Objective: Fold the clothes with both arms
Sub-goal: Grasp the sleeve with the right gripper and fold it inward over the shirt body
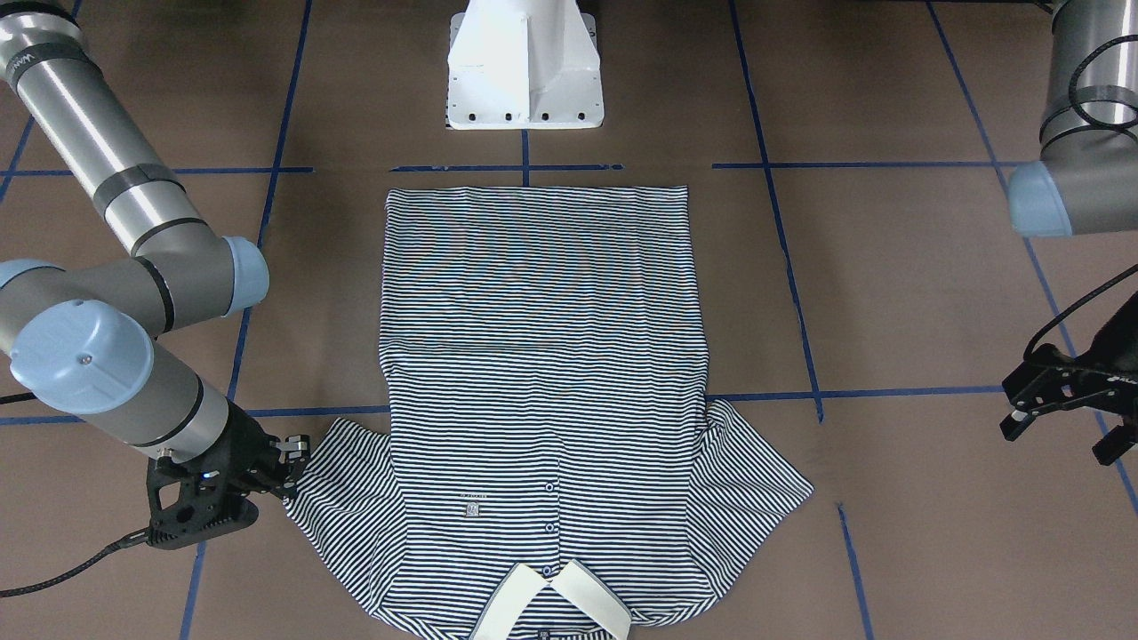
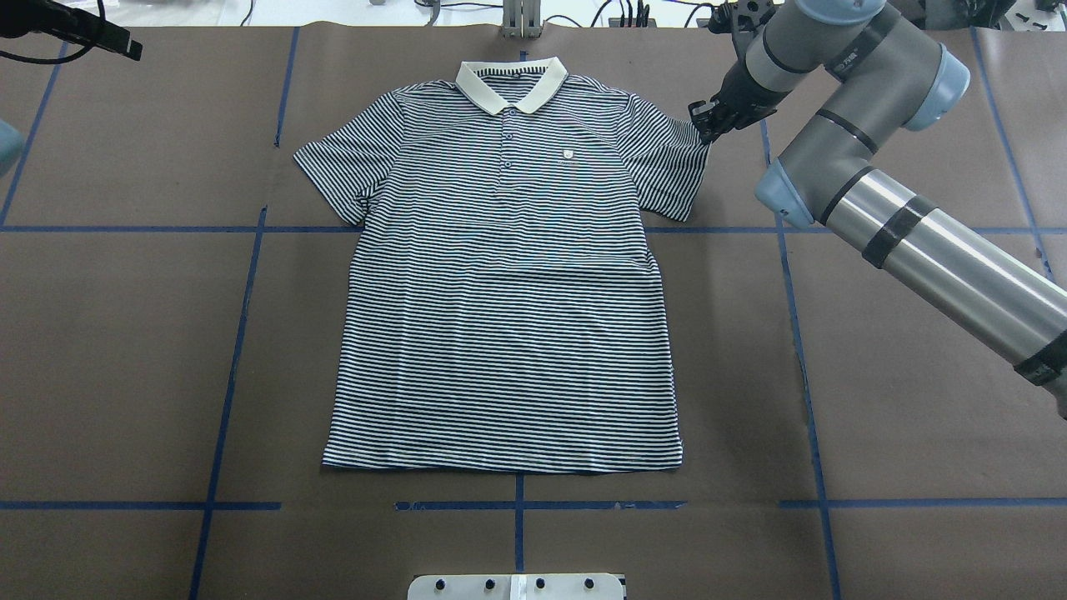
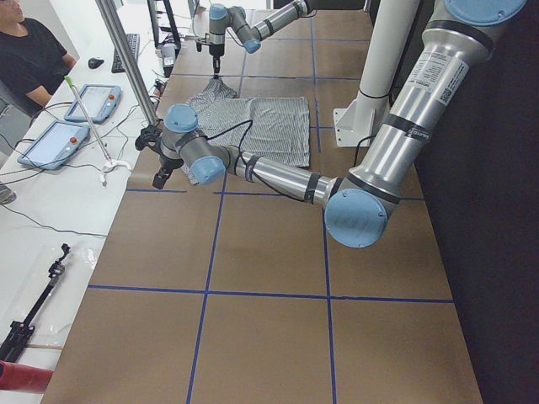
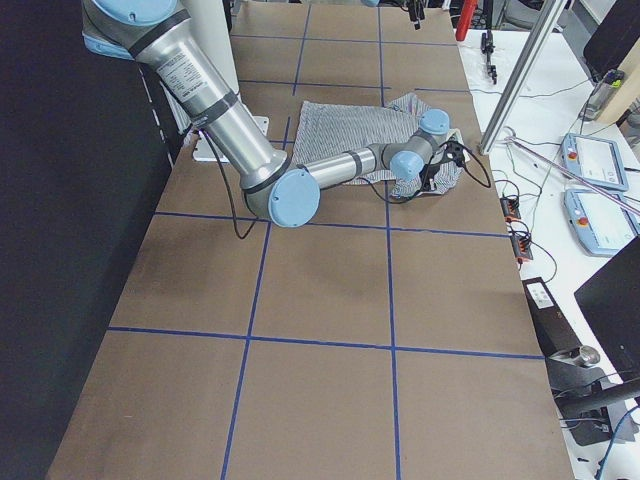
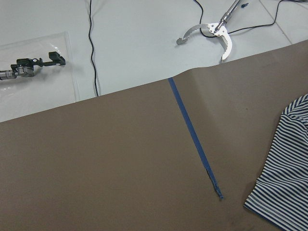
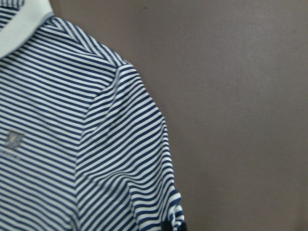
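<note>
On the table, the polo shirt lies flat, with no fold made yet. The right tool grips the shirt's sleeve edge. The left tool, fingers spread, hangs well clear of the shirt.

The brown bench carries a grid of blue tape lines. A striped polo shirt lies flat mid-bench, collar far; a white pedestal base stands at the near edge.

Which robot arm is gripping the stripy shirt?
The right one. The right gripper holds the edge of one sleeve of the shirt, while the left gripper hangs well off to the side of it.
</note>
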Controlling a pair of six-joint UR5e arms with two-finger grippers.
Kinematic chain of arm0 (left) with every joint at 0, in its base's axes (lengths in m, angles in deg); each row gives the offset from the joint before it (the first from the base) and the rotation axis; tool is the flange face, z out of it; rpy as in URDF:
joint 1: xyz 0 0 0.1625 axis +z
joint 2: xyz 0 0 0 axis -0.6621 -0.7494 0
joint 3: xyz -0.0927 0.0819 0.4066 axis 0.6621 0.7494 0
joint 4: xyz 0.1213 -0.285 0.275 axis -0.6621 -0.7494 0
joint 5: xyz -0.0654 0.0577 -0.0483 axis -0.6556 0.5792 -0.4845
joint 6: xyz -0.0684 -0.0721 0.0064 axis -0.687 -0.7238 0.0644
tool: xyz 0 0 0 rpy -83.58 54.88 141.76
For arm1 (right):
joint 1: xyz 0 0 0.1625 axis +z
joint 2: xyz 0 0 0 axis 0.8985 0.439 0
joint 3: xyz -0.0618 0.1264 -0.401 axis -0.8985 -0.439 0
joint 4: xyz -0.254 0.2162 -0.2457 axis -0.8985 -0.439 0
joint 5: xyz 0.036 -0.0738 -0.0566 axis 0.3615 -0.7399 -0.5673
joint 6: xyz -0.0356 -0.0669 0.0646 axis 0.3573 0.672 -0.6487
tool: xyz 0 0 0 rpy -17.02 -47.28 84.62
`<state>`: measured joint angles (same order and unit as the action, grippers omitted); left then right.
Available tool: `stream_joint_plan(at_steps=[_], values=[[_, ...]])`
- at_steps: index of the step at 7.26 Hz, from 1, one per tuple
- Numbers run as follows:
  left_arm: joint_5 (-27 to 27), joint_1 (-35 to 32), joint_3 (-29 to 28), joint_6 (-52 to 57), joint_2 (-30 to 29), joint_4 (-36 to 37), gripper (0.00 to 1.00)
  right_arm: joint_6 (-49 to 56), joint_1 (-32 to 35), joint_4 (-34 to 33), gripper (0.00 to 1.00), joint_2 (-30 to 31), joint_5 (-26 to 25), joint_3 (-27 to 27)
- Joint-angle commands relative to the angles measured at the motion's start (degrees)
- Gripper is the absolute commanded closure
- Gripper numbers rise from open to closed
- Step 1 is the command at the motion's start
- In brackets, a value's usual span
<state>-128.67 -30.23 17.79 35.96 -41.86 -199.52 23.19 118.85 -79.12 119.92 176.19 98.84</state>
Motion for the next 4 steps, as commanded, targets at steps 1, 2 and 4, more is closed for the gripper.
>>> stream_joint_plan(at_steps=[1,2,4], values=[[0.0,0.1,-0.2,0.2,0.2,0.0,0.01,-2.2,-2.8,-1.7,1.00,-0.1,0.4,5.4],[-0.1,0.1,-0.3,0.3,0.3,-0.1,0.01,-2.2,-5.1,-2.1,1.00,-1.8,-2.1,5.0],[-0.1,0.1,-0.3,0.4,0.7,-0.1,0.01,-4.3,-7.1,-3.8,1.00,-12.6,-10.1,-5.2]])
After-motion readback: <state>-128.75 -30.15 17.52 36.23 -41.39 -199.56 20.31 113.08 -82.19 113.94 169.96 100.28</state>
